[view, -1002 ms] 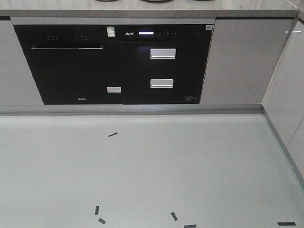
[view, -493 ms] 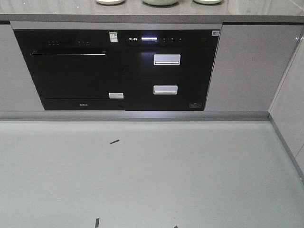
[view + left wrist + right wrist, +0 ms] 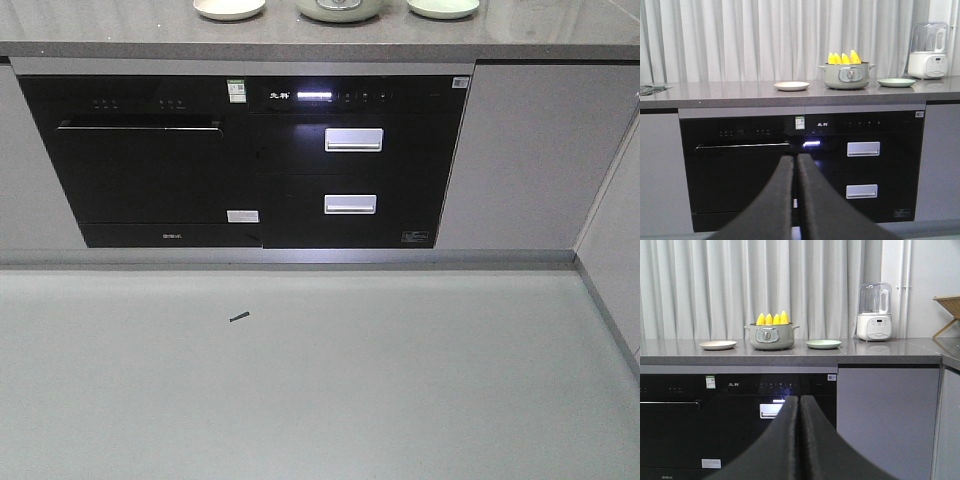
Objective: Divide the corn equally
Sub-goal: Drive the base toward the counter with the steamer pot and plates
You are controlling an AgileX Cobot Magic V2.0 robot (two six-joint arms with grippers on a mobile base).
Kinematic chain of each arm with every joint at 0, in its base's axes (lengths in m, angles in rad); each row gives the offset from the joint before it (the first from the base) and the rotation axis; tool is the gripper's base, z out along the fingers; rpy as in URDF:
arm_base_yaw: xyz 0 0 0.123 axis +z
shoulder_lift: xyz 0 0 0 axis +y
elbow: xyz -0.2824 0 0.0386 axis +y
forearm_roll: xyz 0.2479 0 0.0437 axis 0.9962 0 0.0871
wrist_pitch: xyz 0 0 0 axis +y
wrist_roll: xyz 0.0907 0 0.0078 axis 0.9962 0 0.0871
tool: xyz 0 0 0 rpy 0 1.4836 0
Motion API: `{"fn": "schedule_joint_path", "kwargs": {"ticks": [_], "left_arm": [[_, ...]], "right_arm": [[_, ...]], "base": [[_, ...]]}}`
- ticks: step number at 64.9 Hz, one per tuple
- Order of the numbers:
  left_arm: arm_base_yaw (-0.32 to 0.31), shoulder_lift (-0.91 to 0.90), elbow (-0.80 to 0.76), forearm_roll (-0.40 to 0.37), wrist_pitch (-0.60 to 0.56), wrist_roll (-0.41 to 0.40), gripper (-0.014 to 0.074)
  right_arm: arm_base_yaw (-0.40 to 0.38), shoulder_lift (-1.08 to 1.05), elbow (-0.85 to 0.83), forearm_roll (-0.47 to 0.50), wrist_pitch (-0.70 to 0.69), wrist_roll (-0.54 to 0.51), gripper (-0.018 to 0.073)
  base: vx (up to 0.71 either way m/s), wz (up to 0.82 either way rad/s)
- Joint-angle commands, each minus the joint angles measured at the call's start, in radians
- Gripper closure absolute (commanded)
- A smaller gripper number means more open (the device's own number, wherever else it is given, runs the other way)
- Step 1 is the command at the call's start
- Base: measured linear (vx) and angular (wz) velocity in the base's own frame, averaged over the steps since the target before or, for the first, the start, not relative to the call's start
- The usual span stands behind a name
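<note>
I see the left gripper (image 3: pixel 796 160) with jaws pressed together, holding nothing. Corn (image 3: pixel 844 57) stands in the pot (image 3: pixel 847 77), well beyond it, up and right. Right gripper (image 3: pixel 799 400) is likewise closed and empty, with the corn up and slightly left.

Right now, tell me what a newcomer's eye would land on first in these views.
The bright yellow corn stands upright in a grey-green pot on the countertop, between a cream plate and a green plate. Below it, the black built-in appliances show a lit display. A white blender stands further right.
</note>
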Motion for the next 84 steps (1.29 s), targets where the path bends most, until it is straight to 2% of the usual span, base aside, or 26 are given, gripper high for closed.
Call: {"fn": "schedule_joint_path", "kwargs": {"ticks": [1, 84], "left_arm": [[0.001, -0.017, 0.015, -0.009, -0.075, -0.001, 0.0603], [0.001, -0.017, 0.015, -0.009, -0.075, -0.001, 0.0603]], "right_arm": [[-0.005, 0.01, 0.008, -0.003, -0.076, -0.002, 0.057], [-0.005, 0.01, 0.008, -0.003, -0.076, -0.002, 0.057]], "base": [[0.17, -0.02], [0.16, -0.03]]}}
